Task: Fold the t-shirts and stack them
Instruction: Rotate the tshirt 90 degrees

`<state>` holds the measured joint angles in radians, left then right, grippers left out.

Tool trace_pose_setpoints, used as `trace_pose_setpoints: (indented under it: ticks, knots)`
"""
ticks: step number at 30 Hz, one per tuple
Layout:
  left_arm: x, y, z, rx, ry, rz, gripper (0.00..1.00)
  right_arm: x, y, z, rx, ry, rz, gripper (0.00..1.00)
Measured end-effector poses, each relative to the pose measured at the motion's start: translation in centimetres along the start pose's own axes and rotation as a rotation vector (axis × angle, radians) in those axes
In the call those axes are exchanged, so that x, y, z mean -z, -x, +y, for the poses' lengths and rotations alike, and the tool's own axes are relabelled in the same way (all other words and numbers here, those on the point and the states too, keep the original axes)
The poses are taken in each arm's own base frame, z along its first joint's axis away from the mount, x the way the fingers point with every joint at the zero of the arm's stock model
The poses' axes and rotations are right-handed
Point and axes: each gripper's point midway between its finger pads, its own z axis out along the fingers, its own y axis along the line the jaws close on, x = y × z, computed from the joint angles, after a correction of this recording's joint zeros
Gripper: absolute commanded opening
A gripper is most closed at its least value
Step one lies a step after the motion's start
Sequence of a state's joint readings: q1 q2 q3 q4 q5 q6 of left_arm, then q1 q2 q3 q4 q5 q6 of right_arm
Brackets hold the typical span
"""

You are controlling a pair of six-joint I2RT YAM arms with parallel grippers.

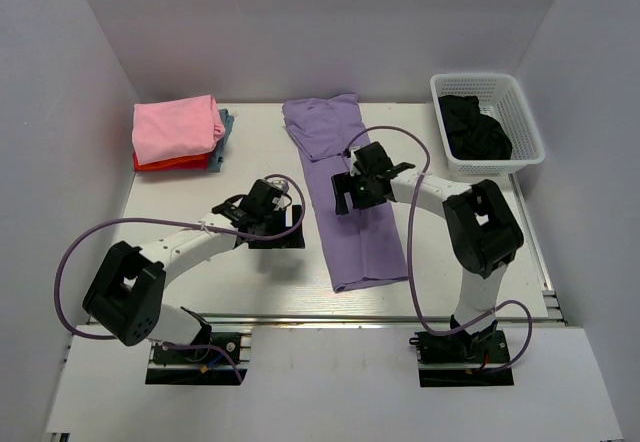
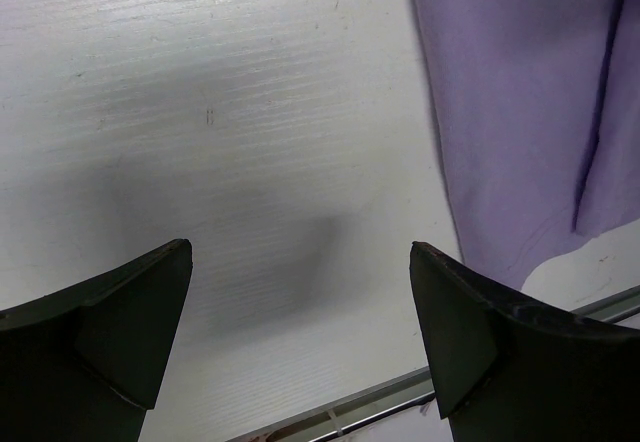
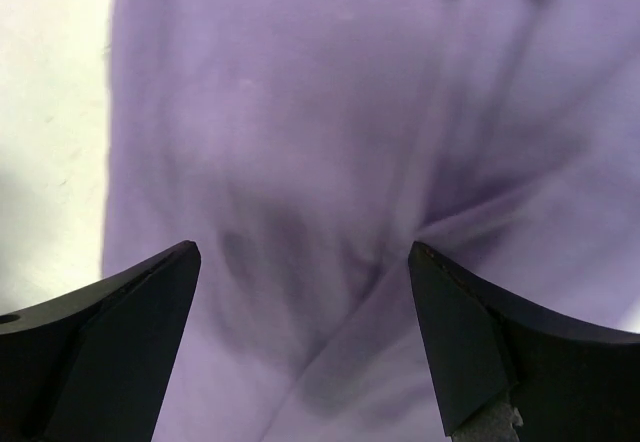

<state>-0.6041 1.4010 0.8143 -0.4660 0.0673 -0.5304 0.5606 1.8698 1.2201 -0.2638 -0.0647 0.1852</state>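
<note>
A lavender-purple t-shirt (image 1: 350, 212) lies on the table as a long narrow strip running from back to front. My right gripper (image 1: 352, 194) hovers over its middle, open, with only purple cloth (image 3: 330, 142) below the empty jaws (image 3: 305, 247). My left gripper (image 1: 272, 224) stands open just left of the strip, over bare table (image 2: 230, 142); the shirt's edge (image 2: 520, 112) shows at the upper right of the left wrist view, and nothing is between the fingertips (image 2: 300, 247). Folded t-shirts are stacked at the back left: pink (image 1: 175, 127) on top, grey-blue (image 1: 226, 122) and red (image 1: 170, 163) beneath.
A white lattice basket (image 1: 520, 112) at the back right holds dark cloth (image 1: 475, 127). White walls close in the table on the left, back and right. A metal rail (image 1: 400, 317) runs along the near edge, also seen as the rail (image 2: 400, 397) below my left fingers.
</note>
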Motion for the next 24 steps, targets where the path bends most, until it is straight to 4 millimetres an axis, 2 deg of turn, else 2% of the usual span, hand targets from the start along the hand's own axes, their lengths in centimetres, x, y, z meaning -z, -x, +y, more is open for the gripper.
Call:
trace_pose_setpoints:
  ticks: [3,7,13,15,19,22,24]
  knots:
    - [0.0,-0.1,0.1,0.0,0.004,0.006,1.0,-0.7,-0.6,1.6,0.017,0.099,0.028,0.91]
    - [0.0,-0.2,0.2,0.001,0.012,0.011,1.0,-0.5,-0.1,3.8,0.027,0.224,0.013,0.91]
    - [0.1,-0.4,0.4,0.002,0.019,0.018,1.0,0.5,0.3,4.9,0.04,0.284,-0.006,0.91]
    - [0.1,-0.4,0.4,0.002,0.018,0.018,1.0,1.8,0.8,4.8,0.034,0.272,-0.037,0.91]
    - [0.3,-0.2,-0.5,-0.012,-0.009,0.019,1.0,6.0,2.7,3.8,-0.011,0.196,-0.152,0.91]
    - [0.4,-0.3,-2.6,-0.045,-0.09,0.037,1.0,8.8,3.0,1.8,-0.098,0.116,-0.22,0.91]
    - [0.0,-0.8,-4.1,-0.083,-0.134,0.069,1.0,9.9,2.0,0.0,-0.176,0.05,-0.22,0.91]
